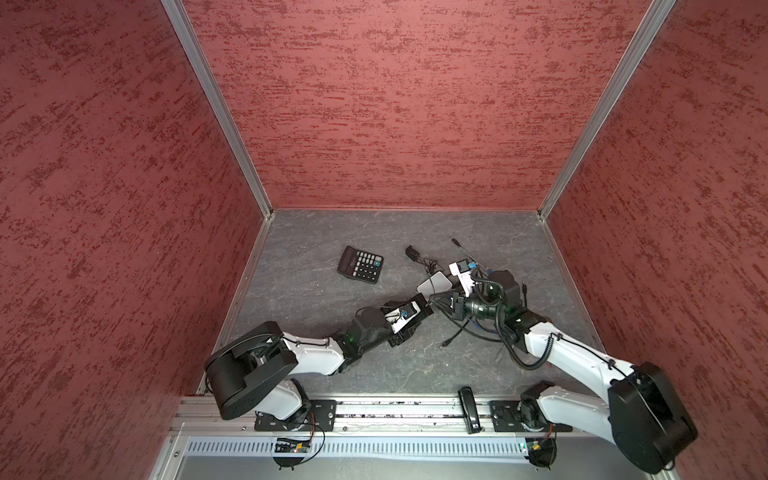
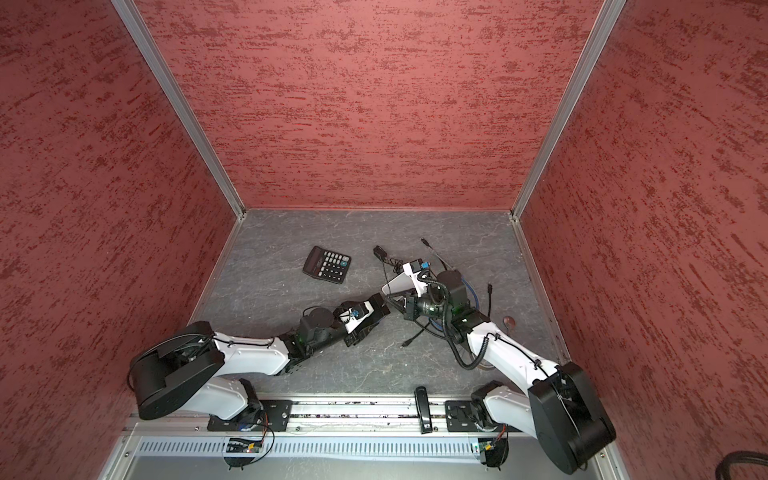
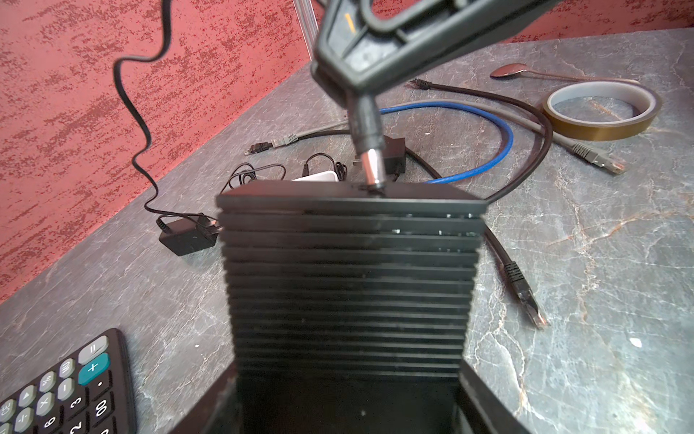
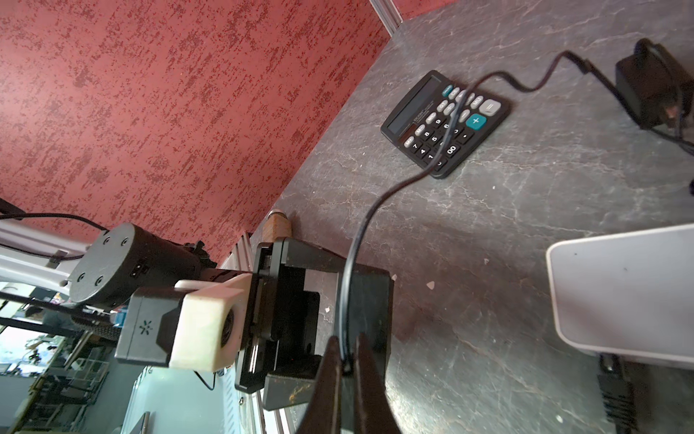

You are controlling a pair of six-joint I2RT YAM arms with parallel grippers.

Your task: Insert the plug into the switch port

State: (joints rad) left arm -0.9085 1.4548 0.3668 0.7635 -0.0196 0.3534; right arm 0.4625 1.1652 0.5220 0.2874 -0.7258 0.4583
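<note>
1. The left gripper (image 1: 417,309) is closed wide across the black ribbed switch (image 3: 349,285). It seems to hold the switch raised off the table (image 1: 316,316), with the end face turned toward the other arm. This likely presents the port (image 3: 371,186) and braces the housing against a push.
2. The right gripper (image 4: 347,360) is pinched shut just behind the plug (image 3: 366,131), clamping its black cord. Gripping this close to the tip probably keeps the plug stiff and easy to steer.
3. The plug's metal tip meets the port on the switch's end face. Nearly all of the shiny barrel shows and it leans slightly off the face's axis, so it looks engaged but not seated. It probably needs straightening before it is pushed in.
4. The cord (image 4: 375,203) runs slack in loose curves to the power adapter (image 3: 187,236) lying on the table, so it should not tug the plug sideways.
5. The calculator (image 1: 360,264), white box (image 4: 619,293), blue cable (image 3: 488,124) and tape roll (image 3: 601,112) lie apart, uninvolved.
</note>
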